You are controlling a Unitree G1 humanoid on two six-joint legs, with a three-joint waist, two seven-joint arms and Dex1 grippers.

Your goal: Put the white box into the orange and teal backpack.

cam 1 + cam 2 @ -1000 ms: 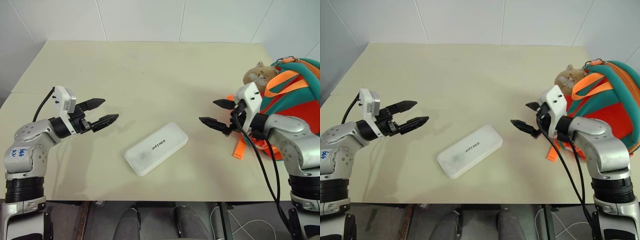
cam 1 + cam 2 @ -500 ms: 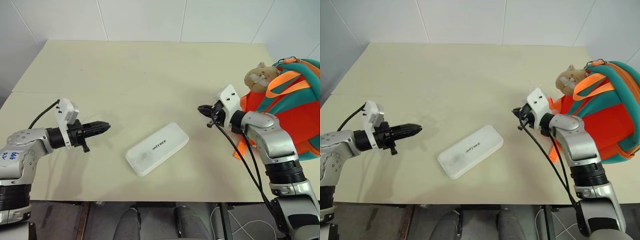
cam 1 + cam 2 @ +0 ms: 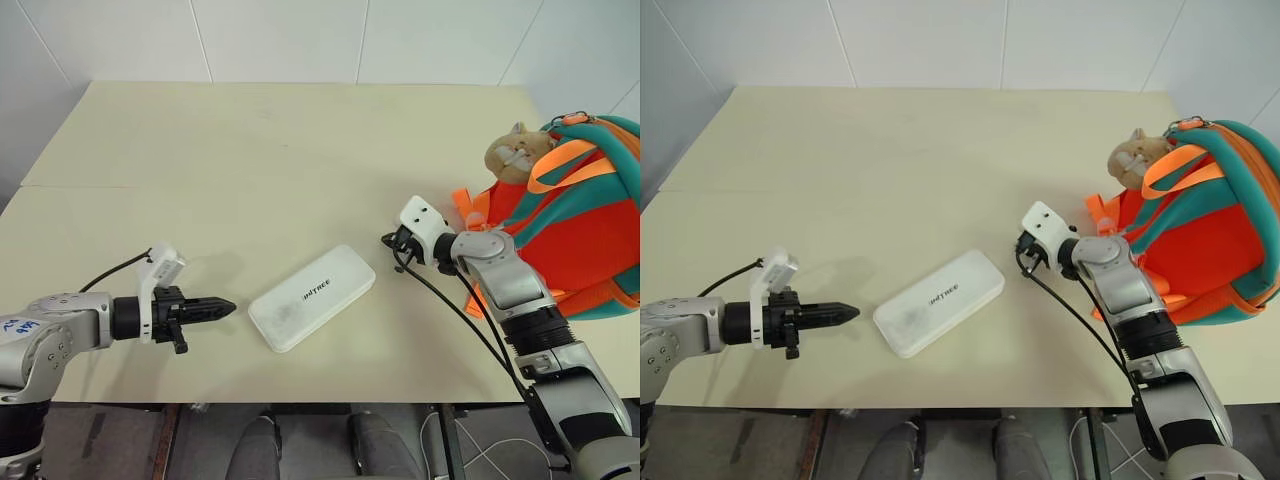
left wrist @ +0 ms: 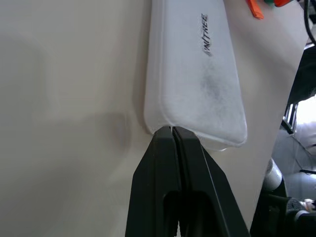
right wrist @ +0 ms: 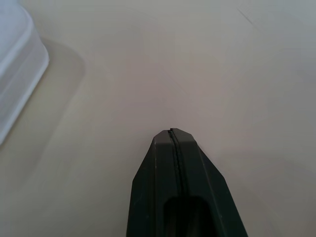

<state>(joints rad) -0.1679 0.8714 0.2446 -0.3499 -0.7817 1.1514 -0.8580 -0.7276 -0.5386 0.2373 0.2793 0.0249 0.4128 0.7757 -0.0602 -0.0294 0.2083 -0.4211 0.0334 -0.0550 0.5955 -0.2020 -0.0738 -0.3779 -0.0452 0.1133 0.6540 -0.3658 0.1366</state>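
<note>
The white box point(image 3: 312, 297) lies flat and slantwise on the table, near its front edge, with dark lettering on top. Low over the table to its left, my left gripper point(image 3: 228, 307) is shut and empty, and its tip points at the box's point(image 4: 197, 74) near-left corner from a short gap. At the table's right edge stands the orange and teal backpack point(image 3: 570, 240) with orange straps. My right gripper point(image 3: 388, 240) is shut and empty, between the box's right end and the backpack. In the right wrist view, its closed tip point(image 5: 171, 131) hovers over bare table with the box point(image 5: 15, 74) off to one side.
A tan plush hamster point(image 3: 512, 150) hangs at the backpack's upper left. An orange strap end point(image 3: 478, 297) lies on the table under my right forearm. The pale table point(image 3: 280, 150) stretches bare behind the box.
Both grippers have gone from open to shut. My left gripper sank and drew back toward the table's front edge. My right gripper moved left, away from the backpack and toward the box.
</note>
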